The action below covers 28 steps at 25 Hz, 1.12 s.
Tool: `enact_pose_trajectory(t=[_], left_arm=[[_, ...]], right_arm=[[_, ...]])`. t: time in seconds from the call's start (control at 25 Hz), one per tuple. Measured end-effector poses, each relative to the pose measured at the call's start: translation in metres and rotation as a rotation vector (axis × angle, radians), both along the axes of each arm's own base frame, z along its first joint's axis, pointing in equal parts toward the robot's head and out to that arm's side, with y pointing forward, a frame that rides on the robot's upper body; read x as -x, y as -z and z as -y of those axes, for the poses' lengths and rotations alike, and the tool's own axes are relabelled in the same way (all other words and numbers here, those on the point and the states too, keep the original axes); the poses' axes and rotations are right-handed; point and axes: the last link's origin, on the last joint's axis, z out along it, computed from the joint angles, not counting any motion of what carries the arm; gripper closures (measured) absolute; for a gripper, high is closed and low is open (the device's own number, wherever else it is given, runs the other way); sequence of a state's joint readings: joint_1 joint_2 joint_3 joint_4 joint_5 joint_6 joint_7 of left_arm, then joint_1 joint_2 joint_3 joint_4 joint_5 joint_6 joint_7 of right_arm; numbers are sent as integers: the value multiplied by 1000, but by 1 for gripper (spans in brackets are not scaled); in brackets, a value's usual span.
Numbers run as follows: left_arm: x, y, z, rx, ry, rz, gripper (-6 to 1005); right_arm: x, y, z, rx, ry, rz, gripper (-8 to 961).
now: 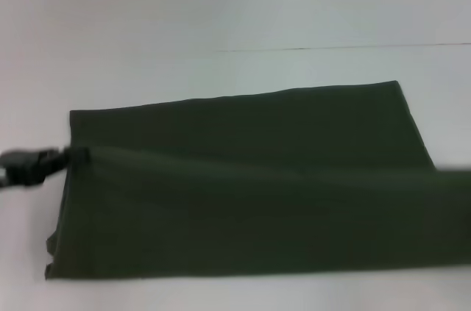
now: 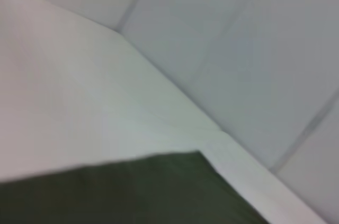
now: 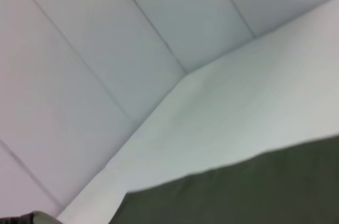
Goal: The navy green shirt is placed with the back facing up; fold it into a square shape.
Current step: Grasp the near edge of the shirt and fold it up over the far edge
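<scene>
Navy green shirt point(image 1: 250, 193) lies folded lengthwise on the white table point(image 1: 221, 17). Left gripper point(image 1: 62, 158) pinches its left fold edge, fingers pressed on cloth. Right gripper is out of view.

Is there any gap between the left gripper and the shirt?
None shows: in the head view the left gripper meets the left edge of the navy green shirt, at the raised fold.

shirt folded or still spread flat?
Partly folded: the shirt shows a doubled near layer, its fold corner at the left end effector.
</scene>
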<state>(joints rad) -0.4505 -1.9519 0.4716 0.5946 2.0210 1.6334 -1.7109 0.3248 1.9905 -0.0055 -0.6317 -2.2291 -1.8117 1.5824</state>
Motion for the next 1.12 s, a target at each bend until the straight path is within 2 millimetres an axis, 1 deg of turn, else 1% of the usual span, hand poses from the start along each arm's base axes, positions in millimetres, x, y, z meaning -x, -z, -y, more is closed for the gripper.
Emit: enact_pose_trajectory(t=[0.08, 0.12, 0.24, 0.4, 0.56, 0.68, 0.84, 0.96, 1.12], left_arm=[[-5, 0, -18, -31, -15, -24, 964], [-8, 0, -26, -46, -20, -35, 964], [-14, 1, -46, -88, -43, -63, 964], [-15, -1, -69, -156, -111, -99, 964], [-18, -1, -84, -213, -148, -123, 964], [-20, 5, -96, -256, -183, -148, 964], [-19, 14, -106, -300, -230, -198, 964], [-19, 24, -112, -322, -257, -242, 965], [-21, 36, -115, -309, -261, -284, 965]], right_arm=[[4, -2, -22, -15, 14, 10, 895], [7, -2, -36, -21, 23, 16, 894], [17, 1, -70, -29, 33, 42, 893], [32, 13, -113, -21, 56, 107, 891], [42, 28, -144, -31, 95, 183, 889], [47, 41, -163, -42, 130, 247, 888], [54, 57, -180, -49, 163, 324, 887], [60, 66, -188, -49, 168, 366, 885], [66, 74, -193, -45, 164, 397, 884]])
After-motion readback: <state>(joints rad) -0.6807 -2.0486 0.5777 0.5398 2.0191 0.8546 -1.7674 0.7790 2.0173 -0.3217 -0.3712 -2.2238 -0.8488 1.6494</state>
